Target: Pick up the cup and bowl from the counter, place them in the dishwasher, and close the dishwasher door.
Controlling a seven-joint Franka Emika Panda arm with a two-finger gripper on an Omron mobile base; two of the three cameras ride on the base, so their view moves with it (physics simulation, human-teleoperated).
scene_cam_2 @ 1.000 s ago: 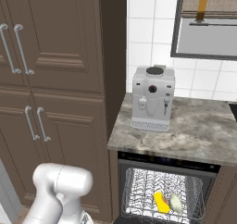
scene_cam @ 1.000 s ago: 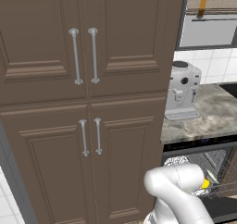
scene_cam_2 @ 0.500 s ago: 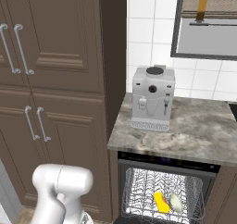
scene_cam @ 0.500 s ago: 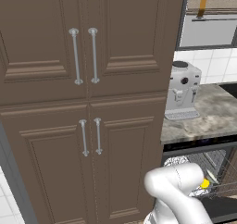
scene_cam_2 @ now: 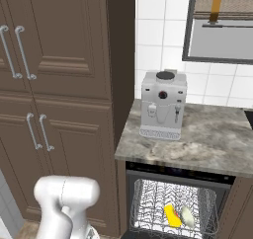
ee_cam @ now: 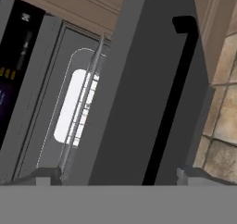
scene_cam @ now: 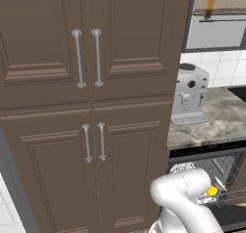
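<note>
Left base view: the counter (scene_cam: 216, 123) sits at 3 o'clock with the coffee machine (scene_cam: 190, 95) on it. Below, the dishwasher (scene_cam: 226, 152) stands open; the cup (scene_cam: 212, 191) shows as a yellow patch in the rack at 4 o'clock, just beside the arm's white elbow. Brown cabinets (scene_cam: 91, 107) occupy the left and centre.

Right base view: cup (scene_cam_2: 172, 216) and bowl (scene_cam_2: 187, 217) lie side by side, touching or nearly so, in the wire rack (scene_cam_2: 148, 203) at 5 o'clock. The counter (scene_cam_2: 207, 137) carries the coffee machine (scene_cam_2: 163, 104) alone. Both items appear loaded; closing the door is judged the remaining step.

Hand view: the dishwasher door (ee_cam: 139, 93) runs edge-on from 6 towards 12 o'clock, its inner face at 9 o'clock. The gripper (ee_cam: 118, 177) is at the bottom edge, fingertips spread wide apart, holding nothing, straddling the door edge.

Risk: contact point is unclear; a push off the narrow edge could slip past the door, or the fingers could snag the rack, leaving it ajar
</note>
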